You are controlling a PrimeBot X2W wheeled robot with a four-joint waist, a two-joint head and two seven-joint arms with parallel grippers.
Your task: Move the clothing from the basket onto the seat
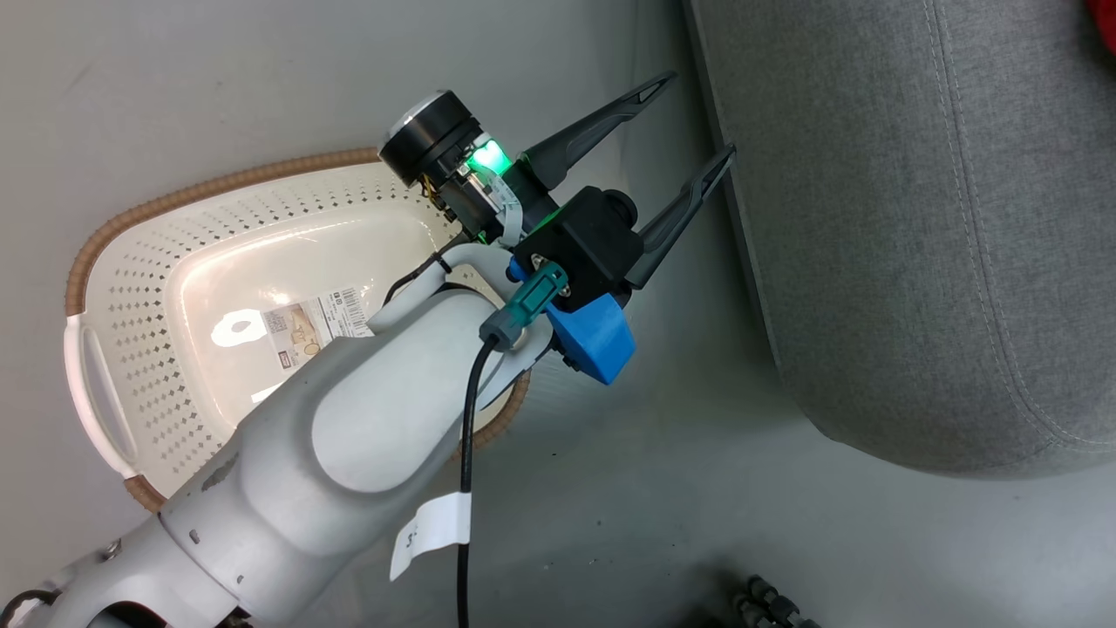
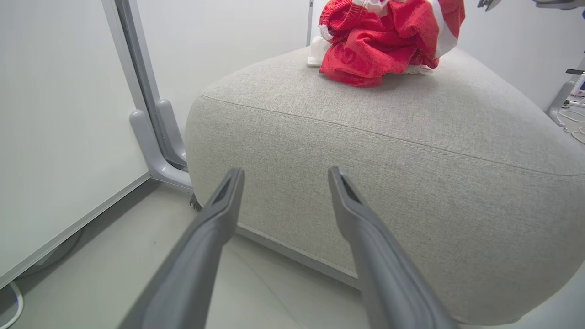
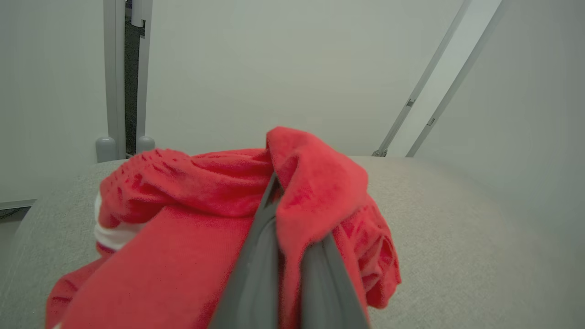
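The cream basket stands on the floor at the left, its floor bare but for a barcode sticker. My left gripper hangs open and holds nothing, between the basket and the seat, its fingers pointing at the seat's side. In the left wrist view this gripper faces the grey seat, and the red clothing lies bunched on top of it. My right gripper is shut on a fold of the clothing, which drapes over its fingers above the seat's top.
White wall panels with a grey post foot stand close behind the seat's left corner. Cables lie on the floor beyond the seat's right end. A dark ribbed part shows at the bottom of the head view.
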